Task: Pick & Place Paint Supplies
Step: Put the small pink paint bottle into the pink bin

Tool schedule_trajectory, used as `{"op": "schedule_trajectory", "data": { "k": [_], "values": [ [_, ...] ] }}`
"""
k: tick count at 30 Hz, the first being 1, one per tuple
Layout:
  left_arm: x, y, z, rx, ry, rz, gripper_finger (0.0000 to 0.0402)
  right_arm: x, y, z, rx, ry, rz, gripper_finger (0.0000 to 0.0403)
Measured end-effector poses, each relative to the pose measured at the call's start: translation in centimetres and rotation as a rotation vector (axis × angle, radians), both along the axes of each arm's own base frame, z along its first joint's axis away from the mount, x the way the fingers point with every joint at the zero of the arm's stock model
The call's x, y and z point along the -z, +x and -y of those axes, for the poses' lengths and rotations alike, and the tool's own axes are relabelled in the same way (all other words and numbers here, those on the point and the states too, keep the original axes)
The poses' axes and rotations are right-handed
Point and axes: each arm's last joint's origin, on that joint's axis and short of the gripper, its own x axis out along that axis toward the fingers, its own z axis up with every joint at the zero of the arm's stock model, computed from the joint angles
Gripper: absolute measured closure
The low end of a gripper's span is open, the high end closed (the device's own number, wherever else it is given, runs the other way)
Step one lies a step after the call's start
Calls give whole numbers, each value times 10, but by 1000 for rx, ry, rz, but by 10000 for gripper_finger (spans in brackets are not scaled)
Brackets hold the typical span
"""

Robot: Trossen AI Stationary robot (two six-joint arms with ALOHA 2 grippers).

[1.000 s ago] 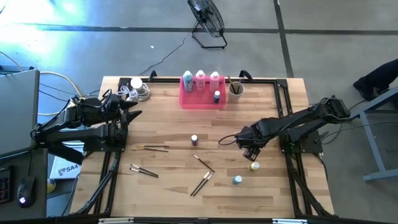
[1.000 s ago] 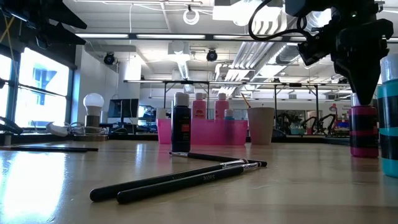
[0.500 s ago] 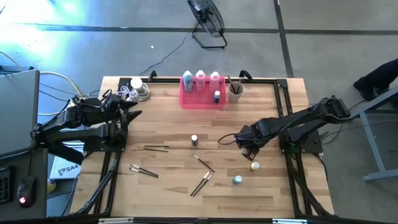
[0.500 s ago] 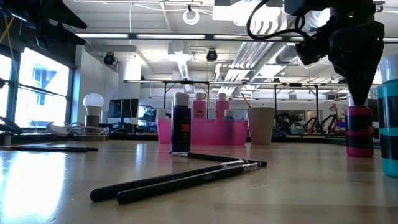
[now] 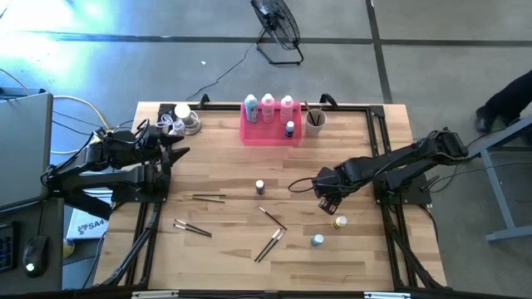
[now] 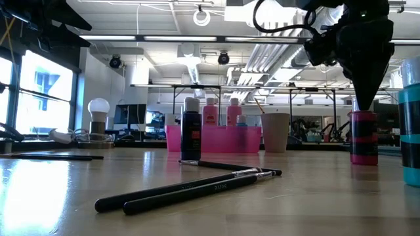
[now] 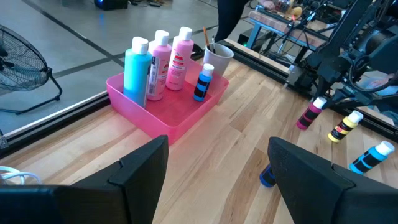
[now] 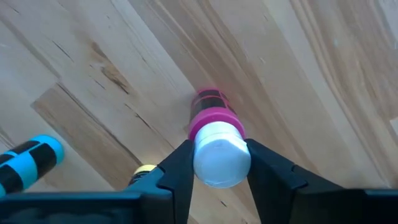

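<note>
My right gripper (image 8: 217, 163) hangs over the table's right half (image 5: 327, 199), shut on a tiny dark-red bottle (image 6: 363, 137) with a white cap. Just near of it stand a yellow bottle (image 5: 339, 223) and a teal bottle (image 5: 317, 241). A dark tiny bottle (image 5: 260, 188) stands at mid-table. Black brushes (image 5: 208, 198), (image 5: 192, 227), (image 5: 273, 218), (image 5: 269, 244) lie flat on the wood. Three tall bottles (image 5: 268, 106) and a tiny blue one (image 5: 289, 129) stand in the pink tray (image 5: 270, 138). My left gripper (image 5: 179, 145) waits open at the table's left edge. My right gripper pinches the dark-red bottle's white cap (image 8: 221, 155) between its two fingers (image 8: 177, 171), coming from above and pointing down. The bottle stays upright below the fingers. Whether its base (image 6: 363, 160) rests on the wood cannot be told.
A beige cup (image 5: 315, 120) holding brushes stands right of the tray at the far edge. A bulb and cables (image 5: 183, 116) sit at the far left corner. Bare wood (image 5: 224, 166) lies between the tray and the brushes.
My right gripper has moved a little toward the table's left, taking the dark-red bottle with it. The bottle has stayed upright. The yellow and teal bottles have not moved.
</note>
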Motion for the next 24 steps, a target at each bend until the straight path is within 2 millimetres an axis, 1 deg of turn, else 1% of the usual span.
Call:
{"op": "schedule_trajectory", "data": {
  "k": [5, 8, 11, 14, 17, 24],
  "values": [
    [0, 0, 0, 0, 0, 0, 130, 0, 2, 0, 2, 5, 22, 287],
    [0, 0, 0, 0, 0, 0, 130, -1, 4, -1, 3, 9, 39, 279],
    [0, 0, 0, 0, 0, 0, 130, -6, 7, 0, 6, 11, 62, 275],
    [0, 0, 0, 0, 0, -1, 130, -17, 14, 4, 19, 19, 100, 285],
    [0, 0, 0, 0, 0, -1, 130, -32, 22, 12, 14, 17, 156, 289],
    [0, 0, 0, 0, 0, -1, 130, -76, 38, 41, 15, -3, 303, 276]
  ]
}}
